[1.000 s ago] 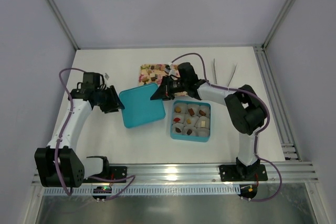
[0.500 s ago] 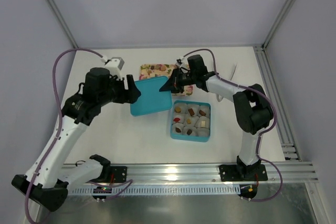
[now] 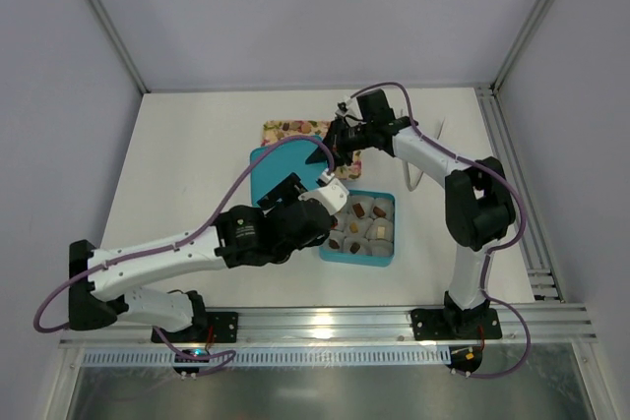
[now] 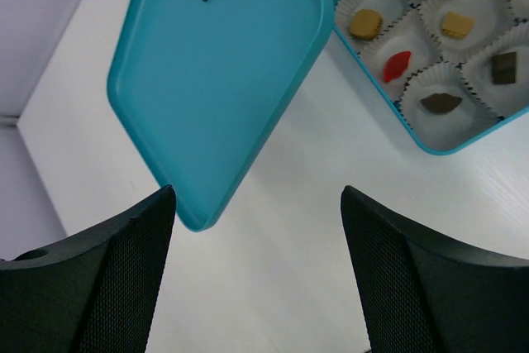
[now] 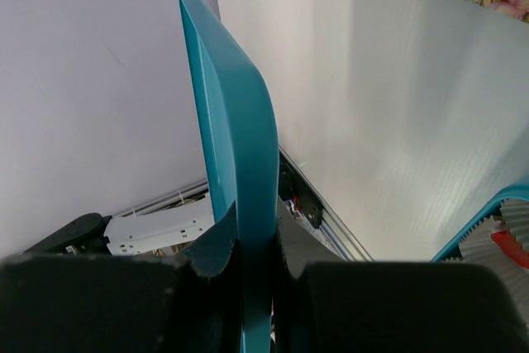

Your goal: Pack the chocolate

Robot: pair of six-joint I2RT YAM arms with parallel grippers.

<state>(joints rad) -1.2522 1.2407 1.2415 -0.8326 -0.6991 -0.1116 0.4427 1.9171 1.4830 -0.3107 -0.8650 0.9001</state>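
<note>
The right hand (image 5: 256, 247) was clenched on the edge of the teal lid (image 4: 213, 80), which hung tilted over the counter (image 4: 289, 254) just beside the open box (image 4: 430, 146). Whether the lid's low corner touched the counter was hard to tell. The left hand (image 4: 256, 196) hovered above the counter with its fingers spread wide, grasping nothing, near both lid and box. Chocolate (image 4: 397, 64) sat piece by piece in crinkled cups (image 4: 446, 121) inside the box. In the top view, more pieces lay on the flowered tray (image 3: 291, 130) behind the lid.
</note>
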